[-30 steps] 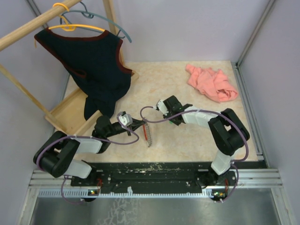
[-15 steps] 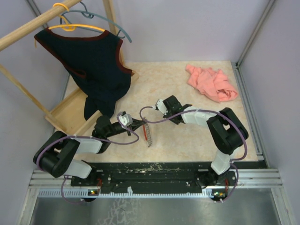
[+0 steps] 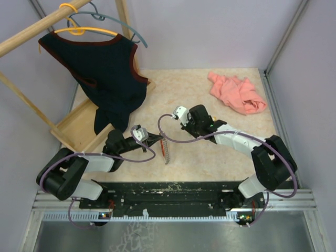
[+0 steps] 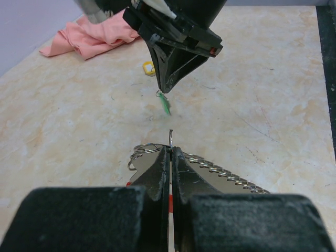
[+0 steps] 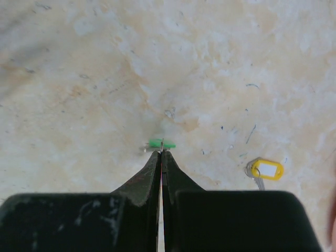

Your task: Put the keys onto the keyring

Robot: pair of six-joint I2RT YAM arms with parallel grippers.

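Pale marbled surface (image 3: 210, 157), lilac walls (image 3: 210, 31). Pink cloth (image 3: 236, 93) at 1 o'clock, hung vest (image 3: 105, 68) at 10. Left pincer (image 4: 170, 149) clamps keyring (image 4: 226, 173); right pincer (image 5: 160, 152) pinches green tag (image 5: 156, 143).

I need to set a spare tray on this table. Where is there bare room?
Bare: the back strip between the black vest and the pink cloth; the front patch between the keyring and the right arm. Crowded: the centre, where the left pincer and right pincer meet.

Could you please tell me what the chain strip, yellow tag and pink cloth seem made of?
The chain strip looks like metal: silvery, shiny, glinting links. The yellow tag is probably plastic: smooth, evenly coloured. The pink cloth is soft matte fabric, crumpled into folds.
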